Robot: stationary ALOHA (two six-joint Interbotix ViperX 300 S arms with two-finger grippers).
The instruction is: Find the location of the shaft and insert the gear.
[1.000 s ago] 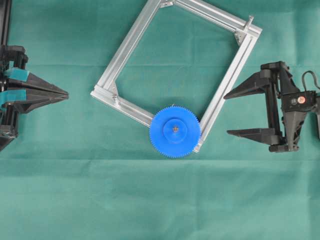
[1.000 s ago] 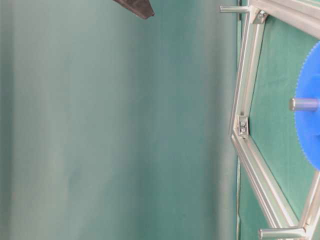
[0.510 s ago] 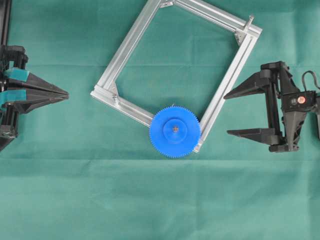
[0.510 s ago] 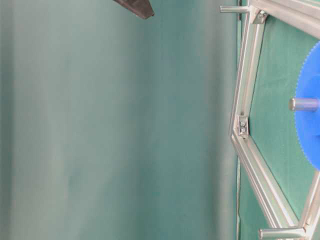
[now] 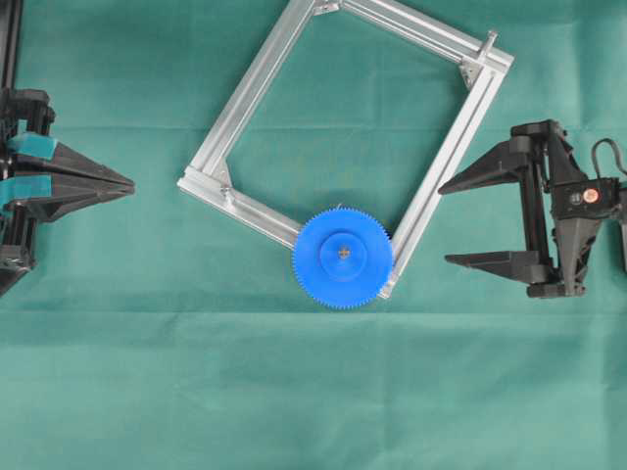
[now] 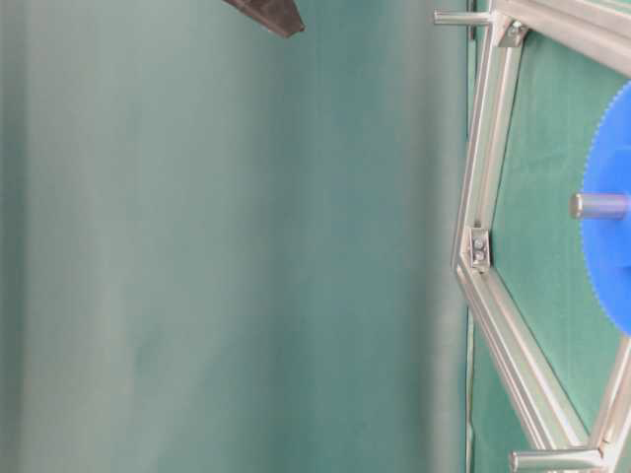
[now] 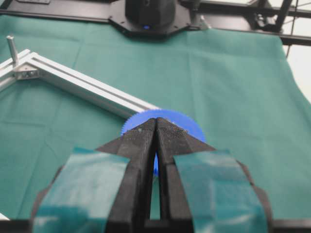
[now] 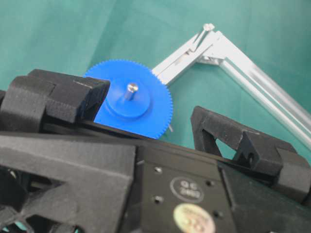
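1. Plainly, the right hand (image 5: 468, 222) stands wide open and holds nothing; its fingers point toward the frame but stop short of it.
2. Just beyond its fingertips lies the near rail of the square aluminium frame (image 5: 257, 80), resting on the green-covered worktop (image 5: 313, 392).
3. Past that rail, at the frame's nearest corner, the blue gear (image 5: 343, 258) sits flat with the shaft (image 8: 130, 90) standing up through its centre hole.
4. Far across the worktop, well apart from the gear, the left hand (image 5: 125, 183) is closed with nothing between its fingers.
5. Judging by this, the insertion looks done: gear seated, both hands clear. Nothing obvious remains except perhaps pulling the arms back.
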